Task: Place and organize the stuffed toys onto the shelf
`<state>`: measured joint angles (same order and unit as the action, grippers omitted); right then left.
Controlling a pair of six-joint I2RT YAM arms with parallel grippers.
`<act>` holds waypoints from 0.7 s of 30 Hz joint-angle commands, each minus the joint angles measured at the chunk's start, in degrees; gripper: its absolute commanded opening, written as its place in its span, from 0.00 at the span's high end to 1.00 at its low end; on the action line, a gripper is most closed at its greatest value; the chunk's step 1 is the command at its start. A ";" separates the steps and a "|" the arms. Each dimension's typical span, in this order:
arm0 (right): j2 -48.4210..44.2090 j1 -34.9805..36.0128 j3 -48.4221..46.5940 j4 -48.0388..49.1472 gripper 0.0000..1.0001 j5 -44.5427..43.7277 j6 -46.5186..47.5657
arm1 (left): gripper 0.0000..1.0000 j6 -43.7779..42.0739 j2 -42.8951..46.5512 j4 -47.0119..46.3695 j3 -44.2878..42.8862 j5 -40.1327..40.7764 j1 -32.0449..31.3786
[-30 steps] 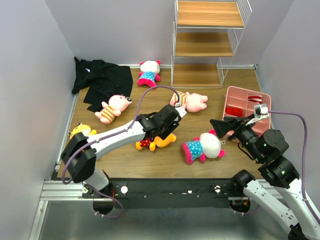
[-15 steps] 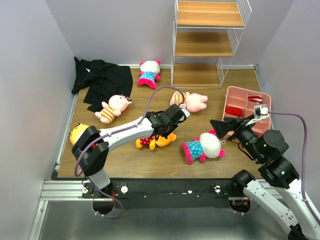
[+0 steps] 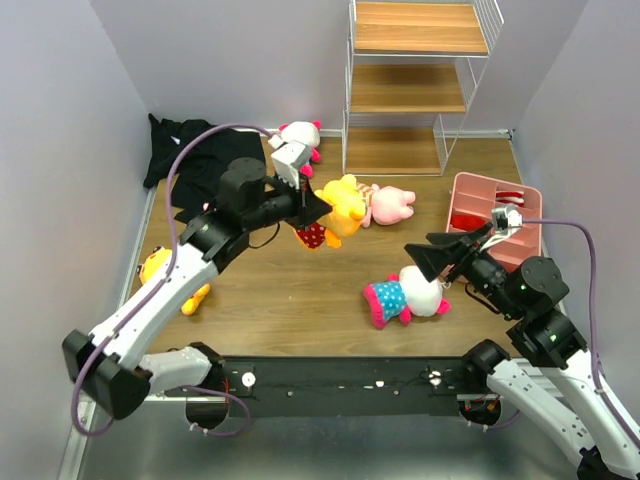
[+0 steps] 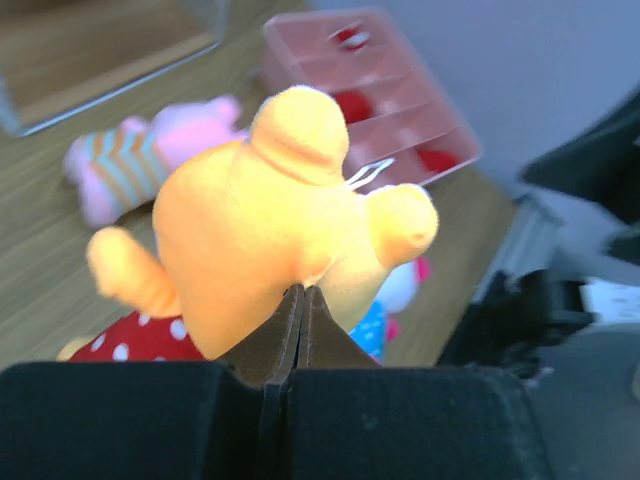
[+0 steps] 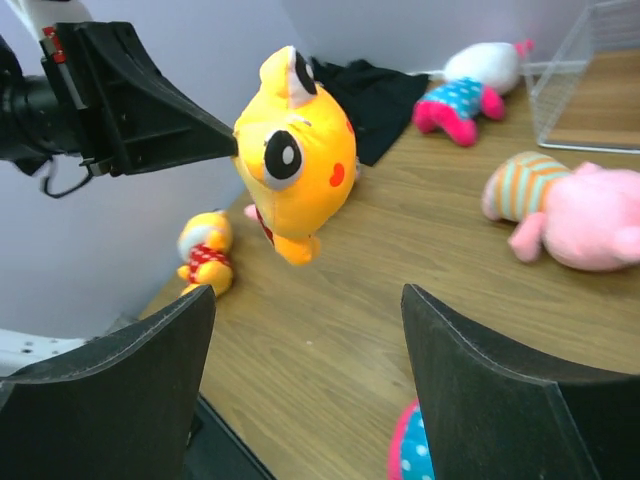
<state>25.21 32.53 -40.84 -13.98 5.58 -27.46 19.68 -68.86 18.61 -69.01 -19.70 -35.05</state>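
My left gripper is shut on the back of a yellow stuffed toy in a red dotted outfit, held in the air above the table. In the left wrist view the jaws pinch its plush. My right gripper stands open above a white-and-magenta toy in a blue dotted dress, holding nothing. A pale pink striped toy lies near the shelf. Another white-and-magenta toy lies at the back, and a second yellow toy at the left edge.
A black cloth lies in the back left corner. A pink compartment tray sits at the right, beside my right arm. Grey walls close in the table on both sides, and the shelf stands against the back wall.
My left gripper shut on the yellow toy, lifted it off the table and carried it back toward the shelf. My right gripper moved slightly left.
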 commanded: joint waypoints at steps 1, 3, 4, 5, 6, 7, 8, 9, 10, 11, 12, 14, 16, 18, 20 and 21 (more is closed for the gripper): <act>0.54 0.25 1.73 8.87 0.19 9.25 -5.47 | 1.00 17.62 7.15 -24.46 9.48 -19.39 0.68; 0.37 0.25 3.39 12.91 0.21 11.63 -8.12 | 1.00 22.83 9.52 -34.93 11.52 -20.28 0.68; 0.28 0.25 4.18 14.75 0.21 13.99 -11.26 | 1.00 25.03 10.14 -37.92 13.19 -20.46 0.68; 0.19 0.25 4.89 18.68 0.22 15.32 -12.86 | 1.00 29.23 10.58 -43.43 13.90 -20.37 0.68; 0.10 0.25 6.63 20.72 0.23 16.55 -14.53 | 1.00 31.27 11.37 -46.18 14.60 -20.29 0.68; 0.27 0.25 7.35 22.75 0.23 18.65 -17.85 | 1.00 33.21 11.55 -48.73 15.57 -20.20 0.68; 0.28 0.34 8.05 26.68 0.23 19.54 -19.37 | 1.00 36.97 11.64 -53.54 16.01 -20.37 0.68; 0.36 0.25 8.75 28.29 0.24 20.25 -20.86 | 1.00 38.83 11.47 -56.03 16.28 -20.64 0.68; 0.63 0.25 9.54 29.61 0.24 20.69 -23.66 | 1.00 41.03 11.29 -58.66 17.15 -20.81 0.68; 1.06 0.25 9.90 32.06 0.25 21.56 -24.91 | 1.00 43.05 11.12 -64.26 17.51 -20.99 0.68; 1.42 0.25 10.25 33.21 0.26 21.83 -26.05 | 1.00 46.81 10.59 -66.84 17.94 -20.99 0.68; 2.29 0.25 11.22 36.63 0.27 22.97 -29.04 | 1.00 49.74 9.98 -73.59 18.56 -20.47 0.68; 2.91 0.25 11.75 38.58 0.27 23.59 -31.15 | 1.00 52.82 9.01 -76.69 18.83 -19.15 0.68; 3.87 0.16 12.36 40.78 0.27 24.30 -32.21 | 1.00 54.32 7.96 -79.77 18.57 -18.44 0.60; 4.67 0.25 12.71 42.79 0.27 24.56 -33.79 | 1.00 55.90 7.17 -82.14 17.78 -17.65 0.59; 5.54 0.25 13.24 43.68 0.28 24.74 -34.23 | 1.00 56.51 6.20 -83.20 17.60 -17.48 0.51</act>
<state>28.71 32.56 -29.71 21.47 27.09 -56.25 68.86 -60.31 -52.27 -50.46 -38.37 -34.57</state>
